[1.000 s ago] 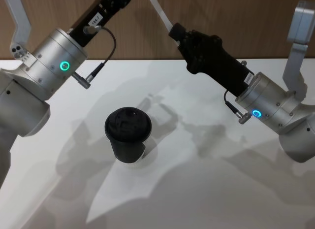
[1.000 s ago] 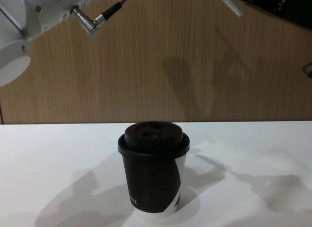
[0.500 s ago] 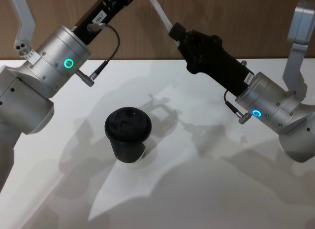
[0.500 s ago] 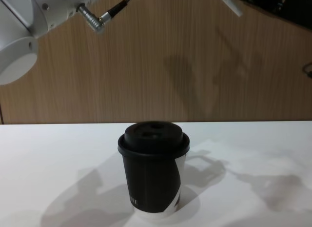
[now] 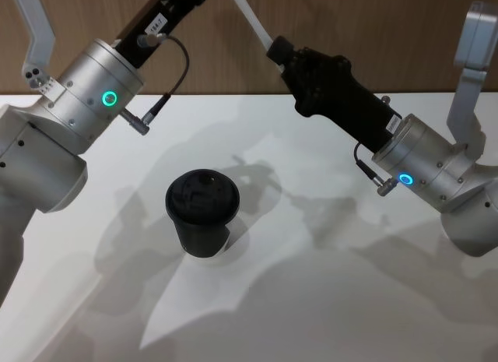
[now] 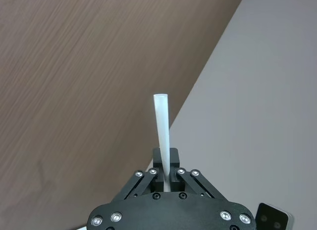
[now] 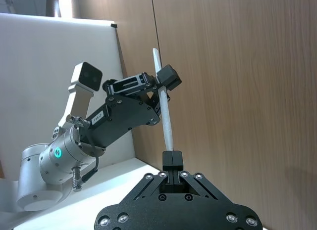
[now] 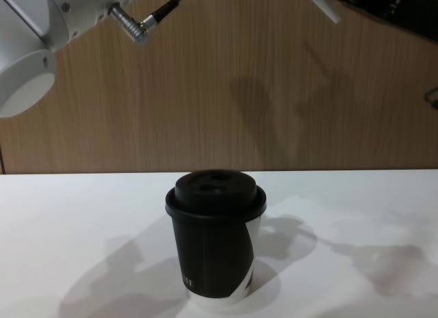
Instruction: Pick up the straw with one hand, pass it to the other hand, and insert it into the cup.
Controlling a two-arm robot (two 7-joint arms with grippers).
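The straw [image 7: 164, 109] is held in the air in front of the wood wall, well above the table. My right gripper [image 7: 172, 159] is shut on its lower end. My left gripper [image 7: 165, 81] clasps it near the upper end; in the left wrist view its fingers [image 6: 174, 159] close on the straw [image 6: 162, 128], which sticks out past them. In the head view the straw [image 5: 250, 18] rises from the right gripper [image 5: 277, 47] to the top edge. The black lidded cup [image 5: 202, 212] stands upright on the white table, below and between the two arms, also seen as the cup [image 8: 215, 246].
The white table [image 5: 334, 300] stretches open around the cup, crossed by arm shadows. A wood-panel wall [image 8: 226, 92] rises behind it. My left arm's silver wrist [image 5: 99, 97] and right arm's silver wrist [image 5: 420, 159] hang over the table's sides.
My left arm has shifted a little up and toward the straw, and its shadow on the table has moved. The right arm, straw and cup have stayed put.
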